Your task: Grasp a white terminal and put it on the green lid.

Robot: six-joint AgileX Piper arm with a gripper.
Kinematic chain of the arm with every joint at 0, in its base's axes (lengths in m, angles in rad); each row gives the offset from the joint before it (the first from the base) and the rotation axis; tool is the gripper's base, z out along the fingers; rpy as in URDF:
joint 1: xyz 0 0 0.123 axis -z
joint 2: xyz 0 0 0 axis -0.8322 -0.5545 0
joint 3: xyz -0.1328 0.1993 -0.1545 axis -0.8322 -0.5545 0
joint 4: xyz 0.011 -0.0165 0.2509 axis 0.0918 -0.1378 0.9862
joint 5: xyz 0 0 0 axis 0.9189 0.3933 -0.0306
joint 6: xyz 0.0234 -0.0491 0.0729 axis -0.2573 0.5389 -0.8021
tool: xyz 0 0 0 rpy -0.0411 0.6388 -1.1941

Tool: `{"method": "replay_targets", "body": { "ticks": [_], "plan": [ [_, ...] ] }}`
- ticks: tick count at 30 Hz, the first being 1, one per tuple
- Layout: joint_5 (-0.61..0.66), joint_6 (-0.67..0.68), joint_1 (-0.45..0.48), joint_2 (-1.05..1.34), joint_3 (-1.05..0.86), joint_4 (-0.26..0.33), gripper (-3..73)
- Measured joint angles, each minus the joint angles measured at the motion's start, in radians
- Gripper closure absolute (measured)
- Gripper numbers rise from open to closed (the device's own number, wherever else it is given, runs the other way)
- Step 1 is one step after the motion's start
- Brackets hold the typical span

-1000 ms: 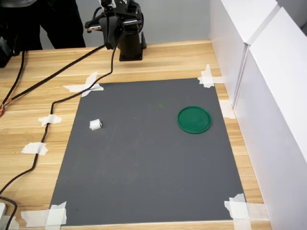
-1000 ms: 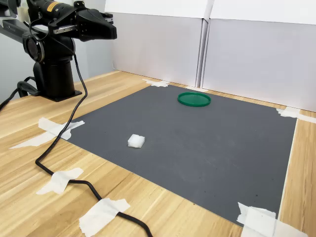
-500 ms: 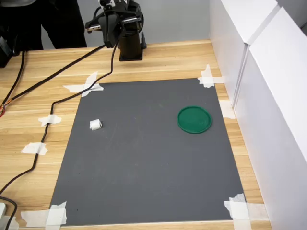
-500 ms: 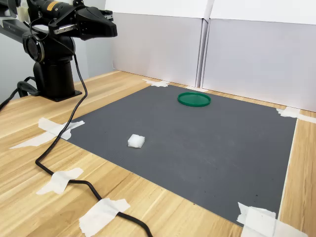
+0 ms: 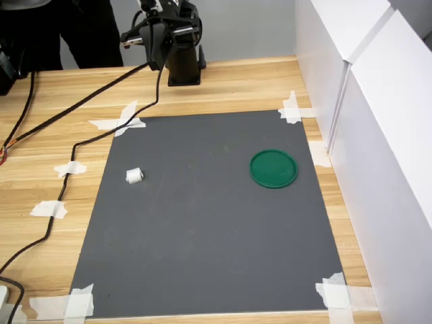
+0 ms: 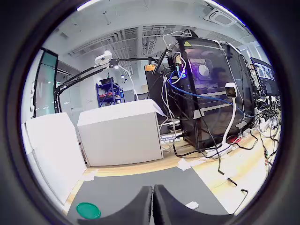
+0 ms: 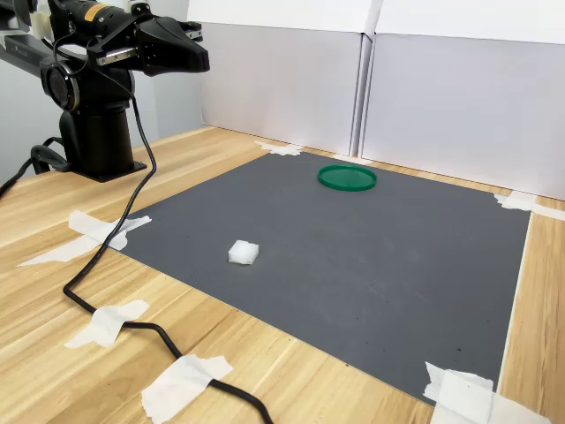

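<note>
— One gripper (image 7: 201,62), upper left of the second exterior view, fingers pressed together, empty.
— White terminal (image 5: 134,176)?
— Left-centre on the grey mat (image 5: 209,229), first exterior view; green lid (image 5: 273,169) well apart, right.

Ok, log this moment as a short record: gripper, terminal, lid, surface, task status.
gripper: the gripper is raised near the arm's base, fingers together in the wrist view, holding nothing
terminal: the white terminal lies on the mat, toward the first exterior view's left
lid: the green lid lies flat toward the first exterior view's right, nothing on it
surface: the dark grey mat is taped to the wooden table
task status: terminal not yet grasped
</note>
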Motion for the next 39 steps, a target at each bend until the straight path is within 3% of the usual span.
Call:
{"method": "replay_targets", "body": {
  "ticks": [12, 17, 23, 30, 39],
  "plan": [
    [0.000, 0.005, 0.000, 0.000, 0.000, 0.000, 71.1],
    [0.038, 0.069, 0.000, 0.000, 0.007, -0.001, 71.1],
    [0.320, 0.121, 0.000, -0.062, 0.173, -0.003, 71.1],
    [0.730, 0.124, 0.000, -0.274, 0.461, -0.050, 71.1],
    [1.038, 0.125, 0.000, -0.550, 0.700, -0.072, 71.1]
  ]
}}
